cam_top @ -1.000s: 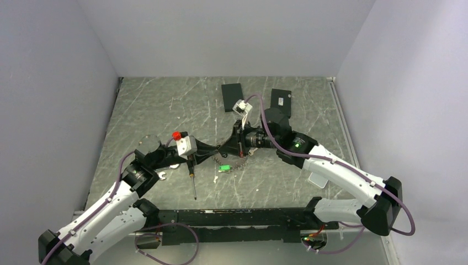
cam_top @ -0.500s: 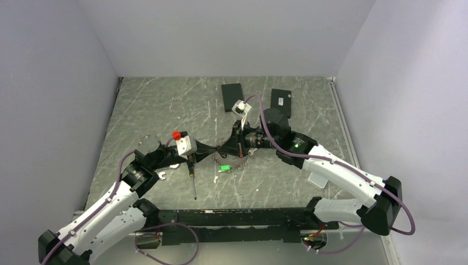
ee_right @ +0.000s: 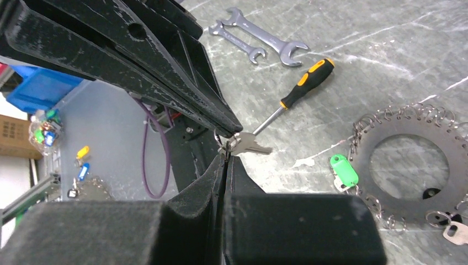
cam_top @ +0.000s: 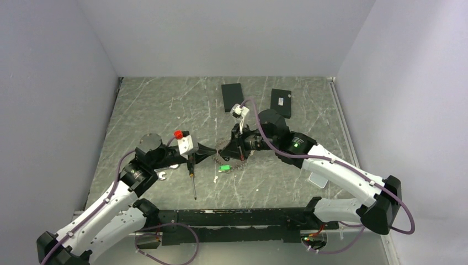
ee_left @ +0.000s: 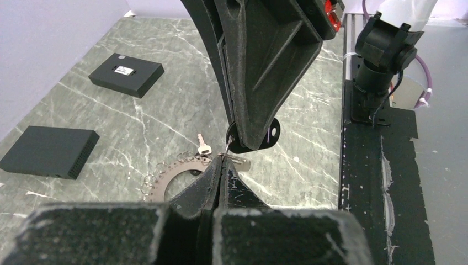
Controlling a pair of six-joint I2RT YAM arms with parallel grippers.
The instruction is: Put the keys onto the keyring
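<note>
The left tool [ee_left: 221,165] and the right tool [ee_right: 226,160] are both clenched and meet tip to tip well above the middle of the bench [cam_top: 149,105]. A small key [ee_right: 253,146] and a thin wire loop [ee_right: 221,139] sit where the tips meet, and which tool grips the key cannot be told. The keyring [ee_right: 405,128] lies flat on the bench well beneath, its green tag [ee_right: 344,169] on the near side and a second key [ee_left: 203,147] at its rim; the screwdriver [ee_right: 303,85] lies left of the middle, toward the front edge
</note>
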